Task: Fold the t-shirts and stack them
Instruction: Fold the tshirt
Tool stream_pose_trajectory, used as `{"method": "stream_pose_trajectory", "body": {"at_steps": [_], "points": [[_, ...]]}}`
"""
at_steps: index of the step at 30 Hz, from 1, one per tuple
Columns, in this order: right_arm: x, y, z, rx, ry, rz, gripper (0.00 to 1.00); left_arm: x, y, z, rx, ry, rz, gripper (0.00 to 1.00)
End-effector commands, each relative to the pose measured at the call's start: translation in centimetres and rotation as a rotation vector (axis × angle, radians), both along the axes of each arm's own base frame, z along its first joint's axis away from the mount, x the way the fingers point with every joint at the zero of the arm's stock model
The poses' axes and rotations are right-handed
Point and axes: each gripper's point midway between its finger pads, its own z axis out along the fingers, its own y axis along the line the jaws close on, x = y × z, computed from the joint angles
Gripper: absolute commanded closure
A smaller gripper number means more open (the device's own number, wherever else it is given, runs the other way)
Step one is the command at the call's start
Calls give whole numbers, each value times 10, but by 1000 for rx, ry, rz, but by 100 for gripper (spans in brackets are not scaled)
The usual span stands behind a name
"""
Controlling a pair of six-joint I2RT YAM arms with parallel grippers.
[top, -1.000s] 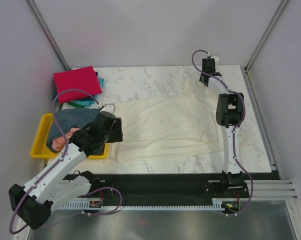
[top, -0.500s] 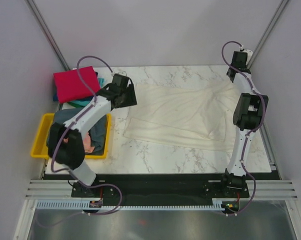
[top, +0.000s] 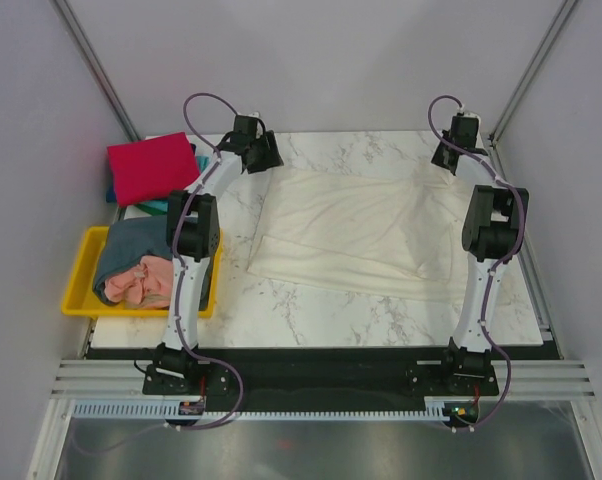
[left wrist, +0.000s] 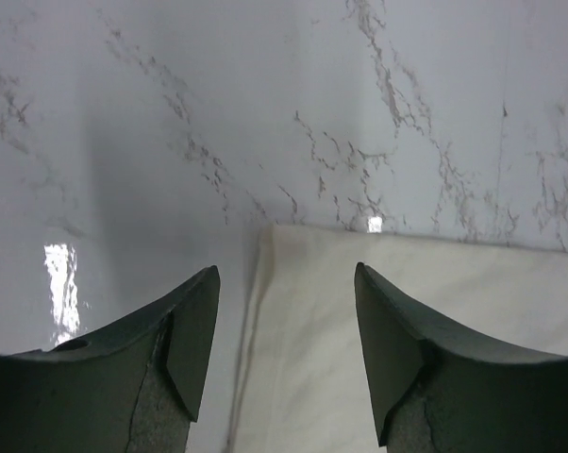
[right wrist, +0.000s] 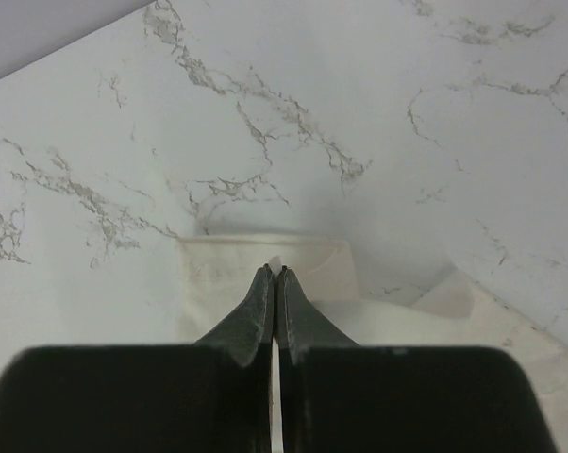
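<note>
I see the cream shirt (top: 361, 225) spread mostly flat across the middle of the marble table (top: 321, 320), wrinkled, its near left corner toward the arm bases. My left gripper (top: 266, 155) is out at the far left corner of that shirt with its fingers spread; in the left wrist view the gripper (left wrist: 286, 274) frames the corner of the shirt (left wrist: 435, 311) lying on the table below it, and nothing sits between the fingers. My right gripper (top: 448, 160) is at the far right corner, fingers pressed together (the right wrist view shows the gripper (right wrist: 273, 271) closed right on a folded edge of the shirt (right wrist: 227, 274)), and creases in the cloth run toward that pinch. Off to the left, a folded red shirt (top: 153, 168) lies on a teal shirt (top: 166, 206) at the far left of the table. Just nearer, a yellow tray (top: 81, 290) holds a crumpled grey-blue shirt (top: 136, 245) and a pink shirt (top: 146, 282).
</note>
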Motion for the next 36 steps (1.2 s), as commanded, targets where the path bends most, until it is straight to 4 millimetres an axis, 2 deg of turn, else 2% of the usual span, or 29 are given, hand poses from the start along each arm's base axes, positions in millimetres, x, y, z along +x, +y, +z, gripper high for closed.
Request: {"method": "stream_pose_trajectory", "body": {"at_steps": [1, 2, 5, 12, 17, 20, 21, 22, 25, 28, 29, 31, 32, 33, 34, 35, 36], "points": [[7, 7, 42, 36, -105, 18, 100, 21, -11, 11, -58, -63, -56, 33], [6, 8, 41, 40, -106, 19, 100, 21, -12, -4, -63, -40, -54, 33], [3, 10, 38, 53, -111, 19, 100, 23, -13, -11, -95, -22, -34, 35], [4, 10, 31, 63, -110, 11, 100, 10, -22, -30, -138, 27, -84, 50], [5, 7, 31, 67, -109, 0, 100, 1, -24, -34, -157, 50, -102, 51], [5, 8, 36, 71, -116, -1, 100, -2, -29, -37, -179, 62, -118, 65], [5, 7, 38, 69, -121, -2, 100, -3, -30, -38, -184, 66, -120, 85], [5, 8, 41, 71, -125, 0, 100, -2, -30, -36, -185, 60, -120, 95], [7, 10, 52, 80, -140, 8, 100, 1, -29, -27, -181, 40, -114, 98], [8, 12, 67, 87, -163, 21, 100, 5, -26, 5, -174, -15, -110, 98], [8, 13, 80, 86, -184, 25, 100, 6, -24, 22, -169, -43, -106, 98], [7, 20, 103, 103, -222, 55, 100, 7, -18, 44, -152, -80, -86, 98], [5, 22, 110, 120, -232, 53, 100, 4, -14, 47, -145, -80, -76, 98], [4, 23, 118, 130, -245, 58, 100, 4, -10, 70, -144, -115, -65, 98], [2, 28, 121, 148, -249, 76, 100, 3, -5, 76, -136, -122, -46, 98], [-2, 30, 137, 154, -275, 83, 100, -2, -2, 79, -132, -118, -37, 98], [-6, 32, 139, 165, -273, 86, 100, -5, 2, 95, -133, -138, -29, 98]]}}
